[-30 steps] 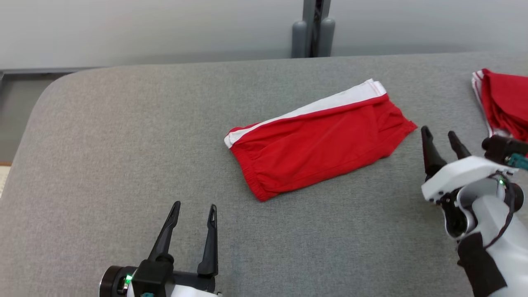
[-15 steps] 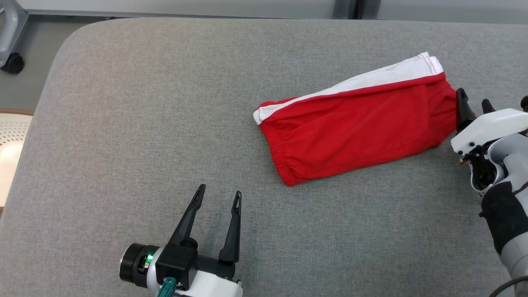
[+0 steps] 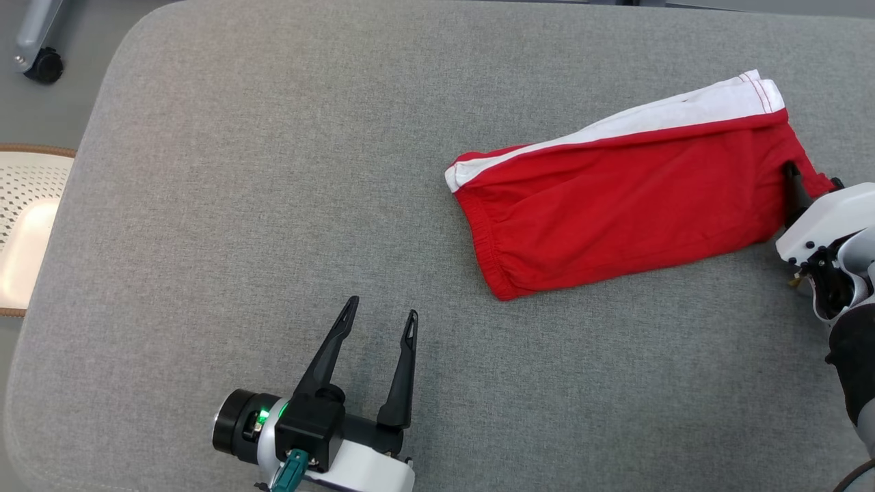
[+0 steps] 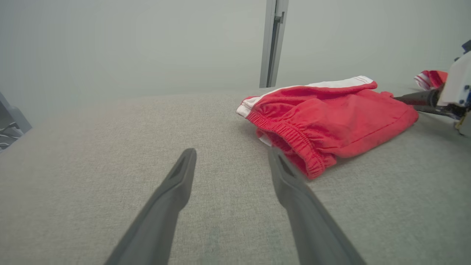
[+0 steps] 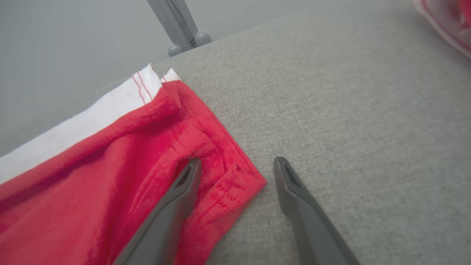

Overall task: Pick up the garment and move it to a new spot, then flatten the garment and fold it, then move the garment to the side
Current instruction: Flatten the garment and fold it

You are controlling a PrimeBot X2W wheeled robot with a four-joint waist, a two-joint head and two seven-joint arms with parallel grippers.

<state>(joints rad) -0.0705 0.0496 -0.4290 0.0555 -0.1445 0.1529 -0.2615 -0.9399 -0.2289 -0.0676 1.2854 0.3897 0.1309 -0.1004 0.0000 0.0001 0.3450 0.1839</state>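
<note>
Red shorts with a white side stripe [image 3: 629,205] lie folded on the grey padded table [image 3: 273,171], waistband end towards my left. My right gripper [image 3: 812,176] is open at the shorts' right corner. In the right wrist view its left finger [image 5: 184,191] rests on the red cloth [image 5: 110,176], its other finger [image 5: 294,191] lies over bare table, and the hem corner sits between them. My left gripper [image 3: 381,307] stands open and empty over bare table, short of the waistband [image 4: 294,140]. The left wrist view also shows my right gripper [image 4: 415,99].
A second red garment [image 4: 430,79] lies further right on the table, also seen as a blurred red garment [image 5: 449,22]. Off the table's rounded left edge are a white perforated object [image 3: 20,225] and a caster wheel [image 3: 44,65]. A grey post [image 5: 176,22] stands behind.
The head camera has tilted down and turned left. My right gripper has moved in to the shorts' right corner and now straddles the hem. The left gripper stays open in place.
</note>
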